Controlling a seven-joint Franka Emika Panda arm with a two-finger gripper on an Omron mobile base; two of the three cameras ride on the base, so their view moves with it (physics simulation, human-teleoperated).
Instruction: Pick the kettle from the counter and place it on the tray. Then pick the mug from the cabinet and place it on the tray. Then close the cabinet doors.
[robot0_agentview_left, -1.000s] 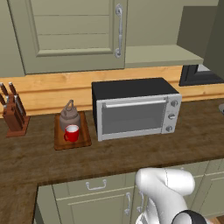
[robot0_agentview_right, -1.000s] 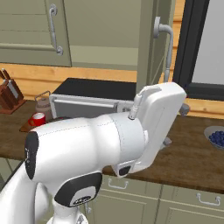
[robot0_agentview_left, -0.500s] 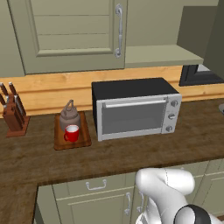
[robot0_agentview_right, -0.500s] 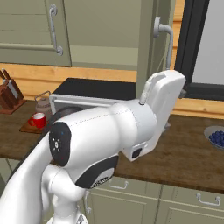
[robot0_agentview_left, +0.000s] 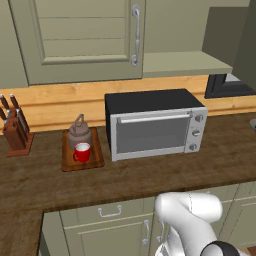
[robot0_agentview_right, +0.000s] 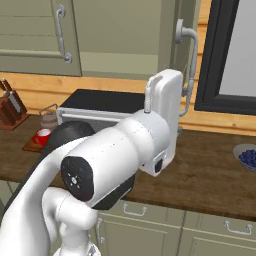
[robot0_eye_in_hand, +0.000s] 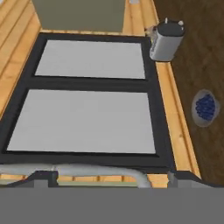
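Note:
The kettle (robot0_agentview_left: 79, 131) and the red mug (robot0_agentview_left: 81, 151) stand together on the tray (robot0_agentview_left: 96, 159), on the counter (robot0_agentview_left: 150, 175) left of a toaster oven. The cabinet's left door (robot0_agentview_left: 80, 40) is shut. Its right half stands open, baring the pale shelf (robot0_agentview_left: 180, 62). The right door (robot0_agentview_right: 182, 20) juts out edge-on, its silver bar handle (robot0_agentview_right: 192, 60) just beyond my white hand (robot0_agentview_right: 162, 120). In the hand view my gripper (robot0_eye_in_hand: 109, 178) is open, and that handle (robot0_eye_in_hand: 87, 169) lies across the bottom between the fingertips (robot0_eye_in_hand: 43, 176).
A black-topped toaster oven (robot0_agentview_left: 155, 125) fills the middle of the counter. A knife block (robot0_agentview_left: 15, 131) stands at the left. A black-framed window (robot0_agentview_right: 235, 55), a grey canister (robot0_eye_in_hand: 166, 39) and a bowl of blueberries (robot0_agentview_right: 247, 157) are at the right.
My arm has swung, and the hand has risen and moved left toward the open door's handle. The kettle, mug and tray have not moved.

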